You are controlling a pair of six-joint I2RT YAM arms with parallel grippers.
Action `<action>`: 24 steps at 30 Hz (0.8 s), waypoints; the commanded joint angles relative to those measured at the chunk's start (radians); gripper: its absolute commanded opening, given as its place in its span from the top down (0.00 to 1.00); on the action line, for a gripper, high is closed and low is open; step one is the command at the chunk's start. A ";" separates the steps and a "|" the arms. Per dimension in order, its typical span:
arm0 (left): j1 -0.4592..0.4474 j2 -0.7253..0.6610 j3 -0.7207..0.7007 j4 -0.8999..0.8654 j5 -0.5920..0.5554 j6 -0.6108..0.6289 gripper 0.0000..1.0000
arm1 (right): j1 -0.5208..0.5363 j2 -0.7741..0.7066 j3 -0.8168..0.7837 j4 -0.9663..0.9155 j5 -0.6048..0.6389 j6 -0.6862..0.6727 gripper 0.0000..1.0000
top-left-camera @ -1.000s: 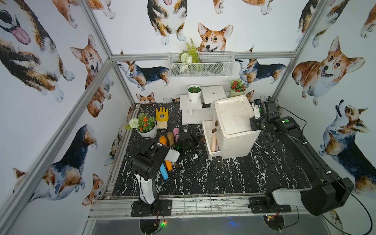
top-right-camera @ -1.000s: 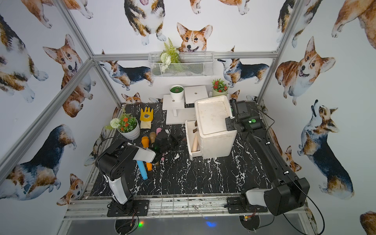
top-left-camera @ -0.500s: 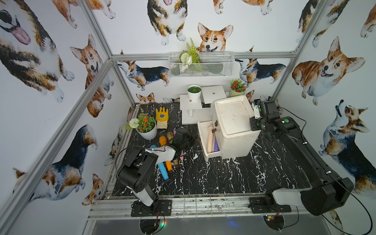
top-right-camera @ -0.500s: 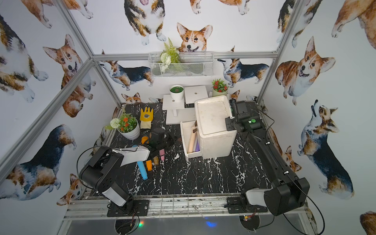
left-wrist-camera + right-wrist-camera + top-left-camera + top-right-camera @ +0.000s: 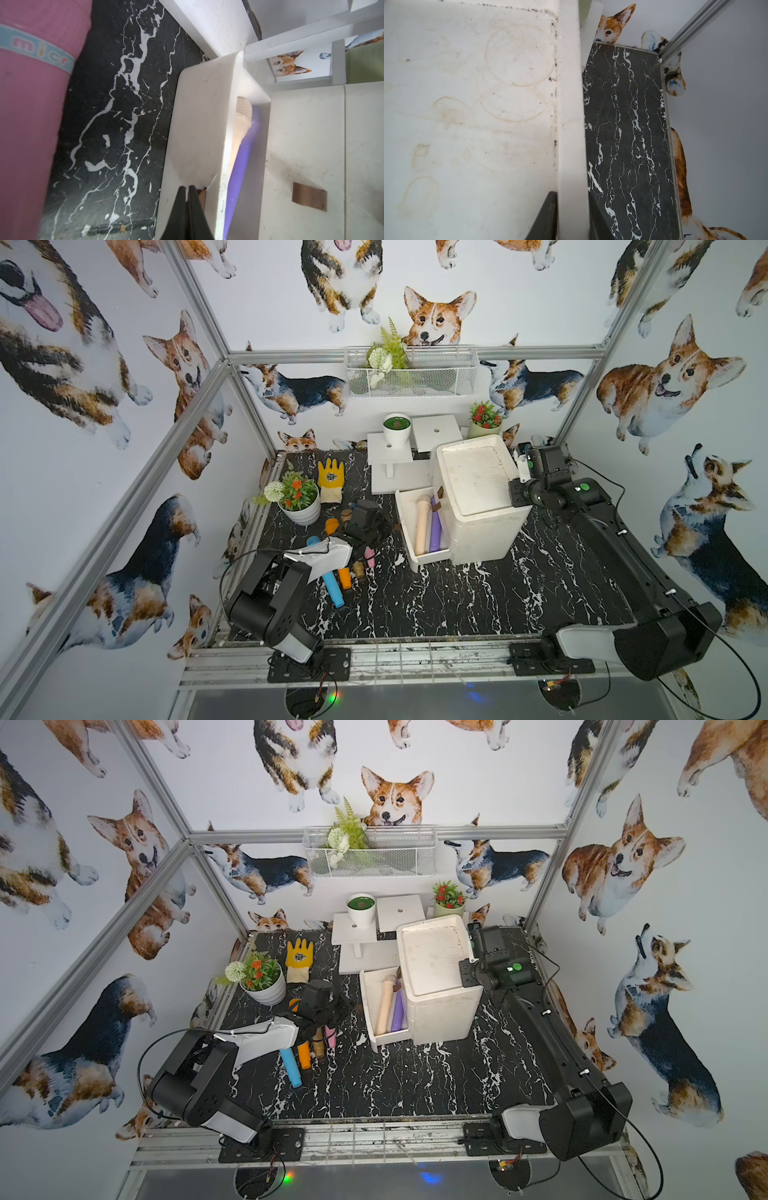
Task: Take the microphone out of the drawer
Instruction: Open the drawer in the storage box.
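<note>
While drawer [image 5: 406,531] stands pulled out of white cabinet [image 5: 473,477], I see cream microphone [image 5: 423,526] lying inside it, touching purple microphone [image 5: 435,531] alongside. I read left gripper [image 5: 188,188] as fingers pressed together, pinching brown tab handle [image 5: 202,194] on drawer front (tab mostly hidden behind finger). I find right gripper [image 5: 572,199] clamped across cabinet's raised top rim [image 5: 570,104], one finger each side. Pink microphone [image 5: 31,104] lies on marble tabletop [image 5: 116,124].

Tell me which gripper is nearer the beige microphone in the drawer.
Left. The left gripper pinches the handle on the drawer front, alongside the beige microphone; the right gripper clamps the cabinet rim beyond it.
</note>
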 commanded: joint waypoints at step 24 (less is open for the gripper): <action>-0.067 -0.023 0.351 -0.470 -0.080 0.402 0.56 | 0.010 0.031 -0.028 -0.255 -0.043 -0.006 0.75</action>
